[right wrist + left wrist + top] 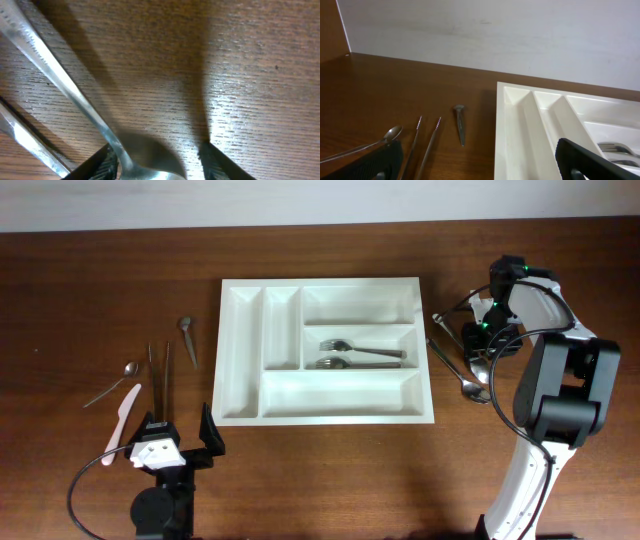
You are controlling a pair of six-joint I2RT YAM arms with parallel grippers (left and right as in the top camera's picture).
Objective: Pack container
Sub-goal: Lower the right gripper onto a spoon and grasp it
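The tray (340,392) is sitting mid-desk, with two forks (355,355) lying in its middle slot. Right of it, the right pincer (159,162) is hanging low, jaws apart, straddling a spoon (65,80), seemingly readying a pickup. The left pincer (180,430) is idling near-left, gaping wide and holding nothing.

We find five compartments of the container (340,392) open from above; two forks (358,356) occupy the middle long one. Spoons (470,387) crowd the right gripper (479,350).
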